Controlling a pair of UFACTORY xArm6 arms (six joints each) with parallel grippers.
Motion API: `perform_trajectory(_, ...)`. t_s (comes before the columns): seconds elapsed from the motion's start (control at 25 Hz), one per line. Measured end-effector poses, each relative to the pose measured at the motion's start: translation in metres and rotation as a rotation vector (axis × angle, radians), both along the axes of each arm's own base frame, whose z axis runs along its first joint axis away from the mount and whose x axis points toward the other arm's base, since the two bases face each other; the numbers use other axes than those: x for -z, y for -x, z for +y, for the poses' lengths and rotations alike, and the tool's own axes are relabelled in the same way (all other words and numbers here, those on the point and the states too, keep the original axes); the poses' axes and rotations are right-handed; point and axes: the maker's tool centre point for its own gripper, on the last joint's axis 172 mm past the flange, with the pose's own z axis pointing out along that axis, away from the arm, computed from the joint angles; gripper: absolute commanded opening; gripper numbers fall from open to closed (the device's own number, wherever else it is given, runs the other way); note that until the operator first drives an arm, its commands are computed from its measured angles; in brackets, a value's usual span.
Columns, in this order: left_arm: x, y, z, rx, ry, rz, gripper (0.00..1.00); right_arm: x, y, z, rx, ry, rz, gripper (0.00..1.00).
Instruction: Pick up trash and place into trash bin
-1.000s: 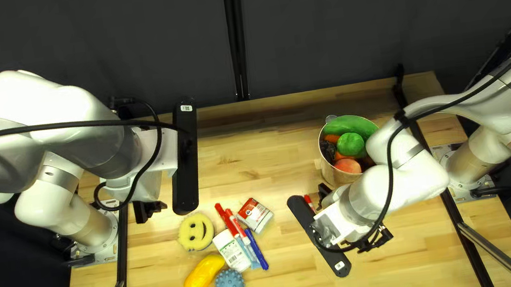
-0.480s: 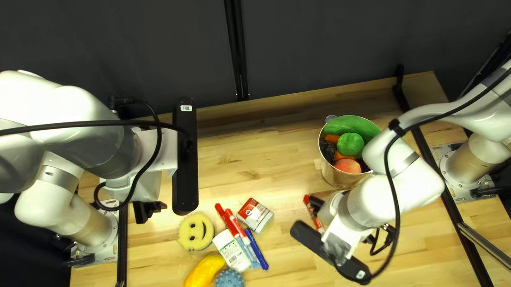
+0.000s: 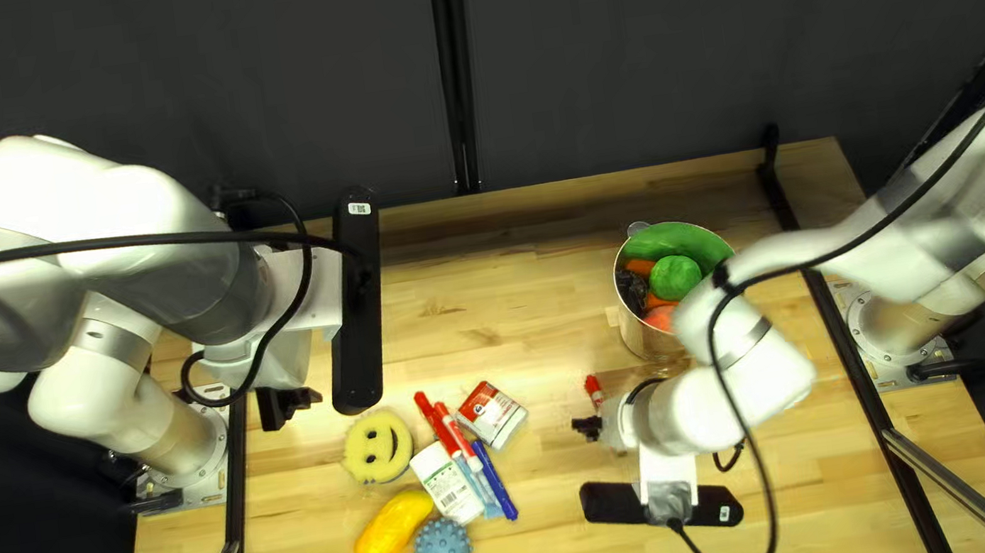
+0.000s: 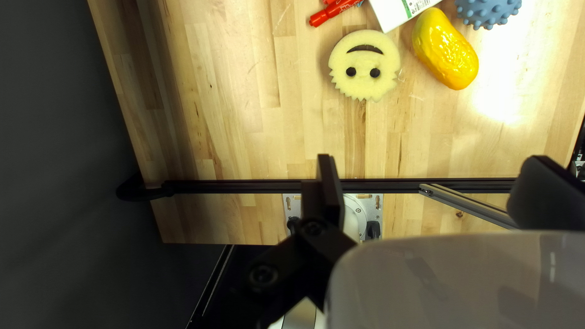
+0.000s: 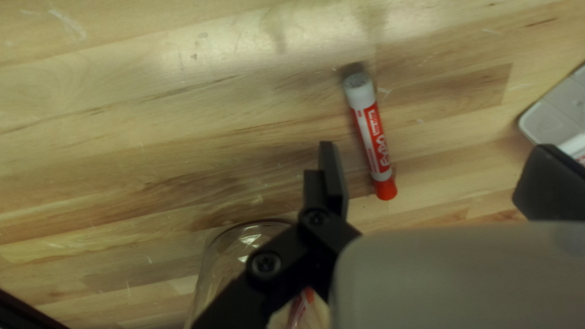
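In the top left view my right gripper (image 3: 588, 426) hangs over the table just below a red-and-white marker (image 3: 594, 389). Seen from the right wrist, the gripper (image 5: 429, 176) is open and the marker (image 5: 372, 137) lies on the wood ahead, nearer one finger. My left gripper (image 3: 288, 404) is over the table's left side; its wrist view shows the gripper (image 4: 429, 186) open with nothing held. Red markers (image 3: 453, 431), a blue marker (image 3: 494, 482), a white bottle (image 3: 447, 484) and a red-labelled white tub (image 3: 493, 413) lie grouped mid-table.
A round container (image 3: 646, 341) holding toy vegetables stands behind my right gripper, with a clear object (image 5: 213, 262) beside that gripper's finger. A yellow smiley sponge (image 3: 377, 446), yellow mango-like fruit (image 3: 394, 528) and spiky blue ball (image 3: 442, 549) lie on the left side.
My right gripper has swung round toward the left of the view and its wrist has turned, leaving the lone red marker partly hidden. The left arm has stayed still.
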Motion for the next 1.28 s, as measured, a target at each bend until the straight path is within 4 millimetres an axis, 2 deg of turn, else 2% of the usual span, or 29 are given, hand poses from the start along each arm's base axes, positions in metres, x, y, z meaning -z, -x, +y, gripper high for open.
perform_trajectory(0.56,0.000,0.000,0.000,0.000,0.000,0.000,1.00,0.015,0.001,-0.013,-0.020,0.025,0.033,0.97)
perform_trajectory(0.72,0.000,0.000,0.000,0.000,0.000,0.000,1.00,0.022,0.003,-0.020,-0.021,0.016,0.040,0.88)
perform_trajectory(0.8,0.000,0.000,0.000,0.000,0.000,0.000,1.00,0.022,0.005,-0.023,-0.019,0.010,0.039,0.81)
perform_trajectory(0.84,0.000,0.000,0.000,0.000,0.000,0.000,1.00,0.023,0.005,-0.024,-0.017,0.007,0.038,0.61)
perform_trajectory(0.88,0.000,0.000,0.000,0.000,0.000,0.000,1.00,0.023,0.006,-0.025,-0.015,0.005,0.038,0.12)
perform_trajectory(0.92,0.000,0.000,0.000,0.000,0.000,0.000,1.00,0.024,0.006,-0.026,-0.014,0.002,0.038,0.02)
perform_trajectory(1.28,0.000,0.000,0.000,0.000,0.000,0.000,1.00,0.027,0.002,-0.026,-0.017,-0.013,0.049,0.01)
